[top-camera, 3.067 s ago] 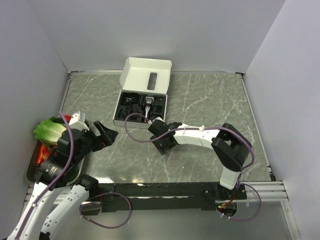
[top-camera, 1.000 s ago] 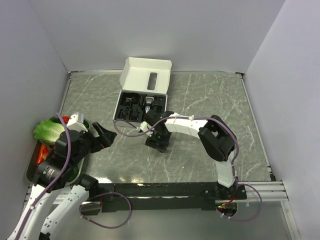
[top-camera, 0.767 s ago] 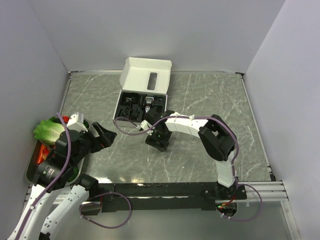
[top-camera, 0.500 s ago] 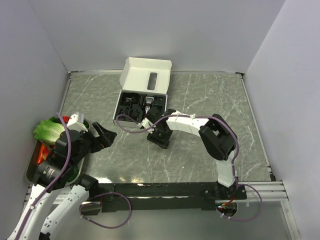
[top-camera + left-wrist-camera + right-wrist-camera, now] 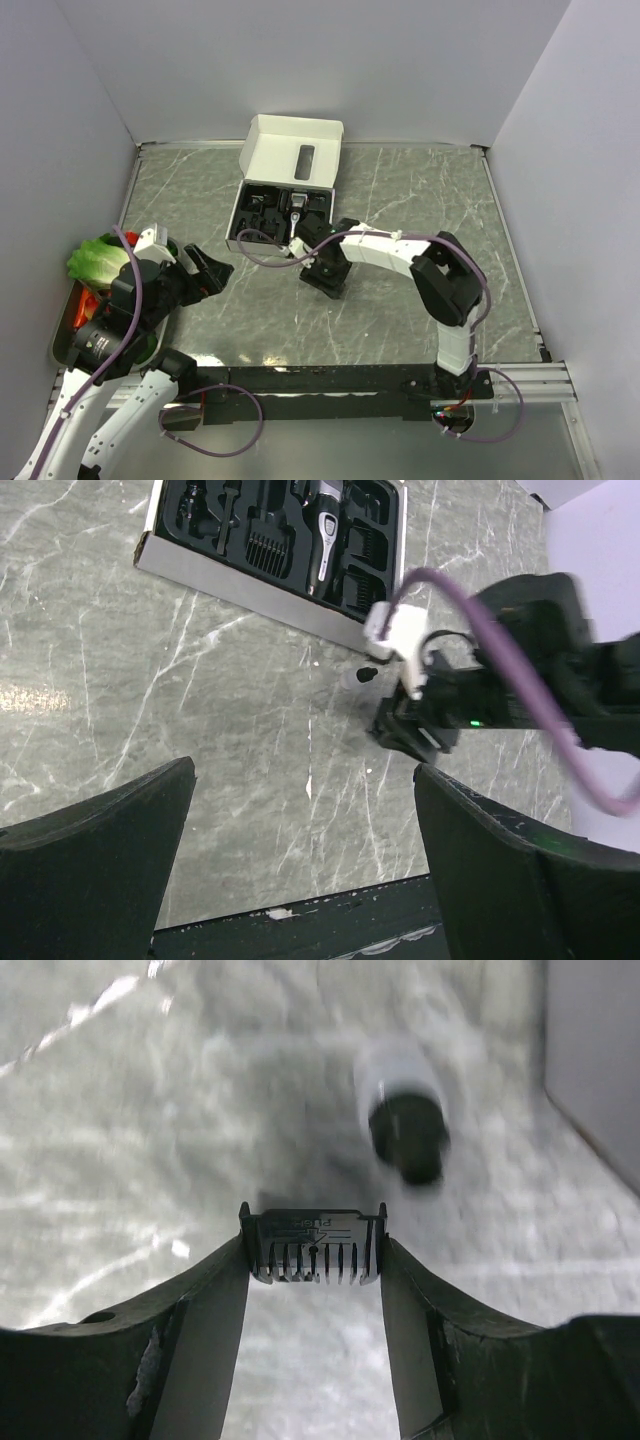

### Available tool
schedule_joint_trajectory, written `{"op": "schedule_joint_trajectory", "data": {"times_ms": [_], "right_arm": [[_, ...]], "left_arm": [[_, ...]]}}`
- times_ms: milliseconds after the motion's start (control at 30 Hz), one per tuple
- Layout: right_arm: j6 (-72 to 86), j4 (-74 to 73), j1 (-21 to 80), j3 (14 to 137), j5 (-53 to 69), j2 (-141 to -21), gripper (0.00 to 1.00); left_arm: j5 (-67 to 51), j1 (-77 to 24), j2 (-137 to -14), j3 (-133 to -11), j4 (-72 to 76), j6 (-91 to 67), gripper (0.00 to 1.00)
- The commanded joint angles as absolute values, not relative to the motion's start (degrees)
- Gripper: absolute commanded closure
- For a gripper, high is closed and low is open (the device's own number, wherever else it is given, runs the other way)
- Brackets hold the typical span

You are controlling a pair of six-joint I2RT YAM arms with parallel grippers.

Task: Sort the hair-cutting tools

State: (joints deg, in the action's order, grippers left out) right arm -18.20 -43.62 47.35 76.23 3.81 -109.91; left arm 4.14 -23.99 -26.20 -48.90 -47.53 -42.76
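My right gripper is shut on a small black comb attachment, held between the fingertips just above the marble table, in front of the box. In the top view it sits at the table's middle. A small black-and-white cylindrical piece lies on the table just beyond the comb; the left wrist view shows it too. The black-and-silver clipper and other comb attachments lie in the box's black insert. My left gripper is open and empty at the left.
The white box lid stands open at the back. A metal tray with lettuce sits at the left edge. A purple cable loops from the right arm near the box front.
The right gripper has closed on the comb and turned, staying about in place. The left arm has barely moved.
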Motion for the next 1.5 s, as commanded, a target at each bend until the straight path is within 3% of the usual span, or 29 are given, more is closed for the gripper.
{"op": "schedule_joint_trajectory", "data": {"times_ms": [0,267,867,1467], "right_arm": [[-17.84,-48.07,46.76,78.91,0.36,-100.12,0.49],[-21.79,-53.25,42.29,95.06,-6.32,-99.31,0.49],[-40.50,-53.44,38.41,126.11,-13.45,-124.70,0.49],[-47.11,-47.37,36.91,127.97,-7.21,-131.04,0.48]], "left_arm": [[3.08,-24.08,-26.02,-50.98,-46.49,-42.80,0.03],[2.73,-24.08,-26.28,-51.24,-46.32,-42.45,0.03],[0.70,-24.08,-27.51,-49.66,-44.21,-41.66,0.03],[-0.61,-24.08,-28.65,-48.43,-43.77,-41.66,0.03]]}}
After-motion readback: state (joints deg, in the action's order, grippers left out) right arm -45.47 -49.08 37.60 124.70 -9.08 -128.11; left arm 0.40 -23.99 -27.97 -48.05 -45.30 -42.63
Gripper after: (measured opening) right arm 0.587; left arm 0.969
